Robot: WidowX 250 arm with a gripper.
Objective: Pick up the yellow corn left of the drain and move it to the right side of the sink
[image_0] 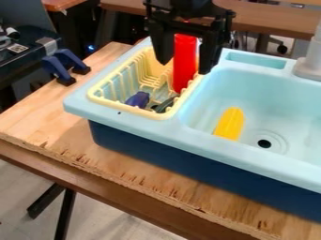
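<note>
On the table (37, 117), the rack (128, 108) under the gripper (184, 67) could snag the red tube (184, 54); we cannot tell if it's clasped.

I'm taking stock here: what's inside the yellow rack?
The yellow rack holds a purple item, a dark green one and an upright red object. Whatever lies directly behind the red object is hidden.

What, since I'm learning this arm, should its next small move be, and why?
Perhaps a short, straight upward lift: the gripper is at the upright red object, whose lower end appears inside the yellow rack; going sideways might snag.
</note>
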